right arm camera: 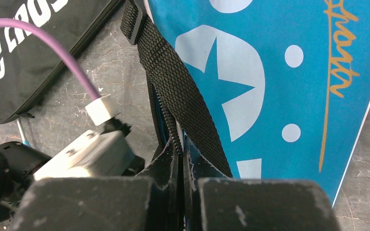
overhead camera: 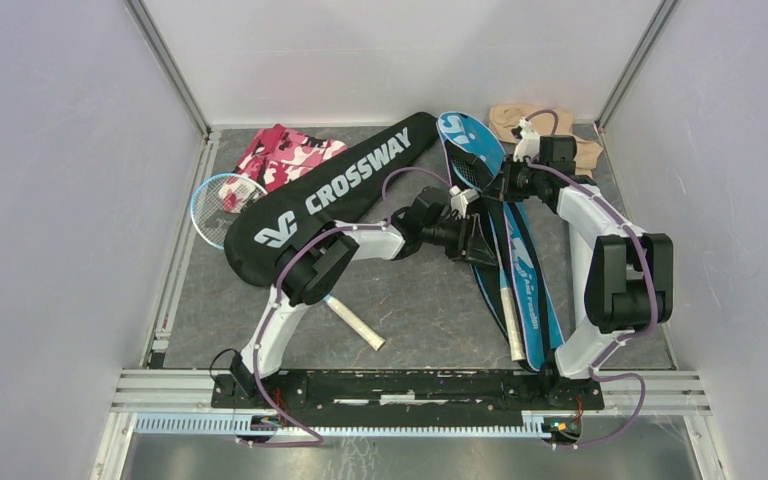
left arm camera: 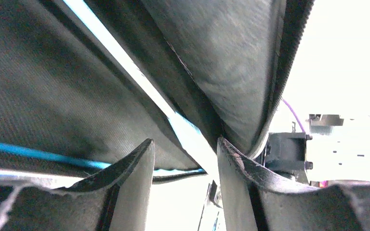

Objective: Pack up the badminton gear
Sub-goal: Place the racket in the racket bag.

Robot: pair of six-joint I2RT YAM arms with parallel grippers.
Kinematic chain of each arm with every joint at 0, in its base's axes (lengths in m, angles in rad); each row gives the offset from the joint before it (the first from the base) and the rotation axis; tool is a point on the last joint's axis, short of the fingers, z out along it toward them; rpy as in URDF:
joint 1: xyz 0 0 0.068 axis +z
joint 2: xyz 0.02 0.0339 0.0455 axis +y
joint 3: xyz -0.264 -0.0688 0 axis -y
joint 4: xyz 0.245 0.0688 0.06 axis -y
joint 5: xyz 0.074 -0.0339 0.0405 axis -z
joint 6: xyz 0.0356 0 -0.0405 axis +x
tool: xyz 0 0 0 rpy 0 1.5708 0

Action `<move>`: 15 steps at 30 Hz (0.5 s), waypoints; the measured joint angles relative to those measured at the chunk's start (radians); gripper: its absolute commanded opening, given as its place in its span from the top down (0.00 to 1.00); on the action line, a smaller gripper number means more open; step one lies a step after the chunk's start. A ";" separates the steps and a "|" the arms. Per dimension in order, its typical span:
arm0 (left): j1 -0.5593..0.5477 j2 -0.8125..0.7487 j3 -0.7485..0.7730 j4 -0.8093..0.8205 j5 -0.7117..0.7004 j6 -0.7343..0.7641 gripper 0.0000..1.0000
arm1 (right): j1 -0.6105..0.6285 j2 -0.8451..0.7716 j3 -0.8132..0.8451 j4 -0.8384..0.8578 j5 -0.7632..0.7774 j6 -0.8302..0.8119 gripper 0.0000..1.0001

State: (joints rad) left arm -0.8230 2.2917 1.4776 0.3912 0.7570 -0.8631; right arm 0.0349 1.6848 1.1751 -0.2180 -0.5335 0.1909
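Top external view shows us the black "CROSSWAY" racket cover (overhead camera: 335, 190) lying aslant across the back left of the bench (overhead camera: 420, 300). A blue-rimmed racket head (overhead camera: 222, 205) pokes out at its far edge, beside the pink-and-white camouflage cloth (overhead camera: 285, 155); we cannot tell where its shaft runs. A white-wrapped handle (overhead camera: 355, 322) shows near the left arm, the rest hidden under arm and cover. The blue racket cover (overhead camera: 520, 270) lies lengthwise right of centre with a pale racket handle (overhead camera: 511, 325) lying within its open side. A beige cloth (overhead camera: 520, 120) sits at the back right, partly behind the right arm.

The right claw is over the blue cover's wide end, the left one nearer its middle. From the right wrist we see the right claw (right arm camera: 180, 147) pinched tight on the black webbing strap (right arm camera: 173, 82) at the cover's zipped edge. From the left wrist, the left claw (left arm camera: 184, 142) stands with its fingers (left arm camera: 135, 183) apart; dark fabric with blue piping fills the view above them, and one tip touches its edge. Nothing is clamped between them as far as we can make out, and the background is washed out.
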 measured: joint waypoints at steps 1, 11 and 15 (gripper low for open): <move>0.000 -0.018 -0.018 -0.001 0.002 0.013 0.42 | -0.005 0.004 0.005 -0.003 -0.007 0.002 1.00; -0.063 -0.096 -0.114 0.005 0.006 0.066 0.39 | -0.018 0.018 0.028 -0.017 -0.034 0.018 1.00; -0.102 -0.095 -0.122 0.008 0.004 0.066 0.38 | -0.018 0.018 0.032 -0.017 -0.035 0.018 1.00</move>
State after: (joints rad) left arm -0.9249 2.1971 1.3552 0.3992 0.7612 -0.7975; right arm 0.0174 1.7031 1.2076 -0.2352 -0.5686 0.2092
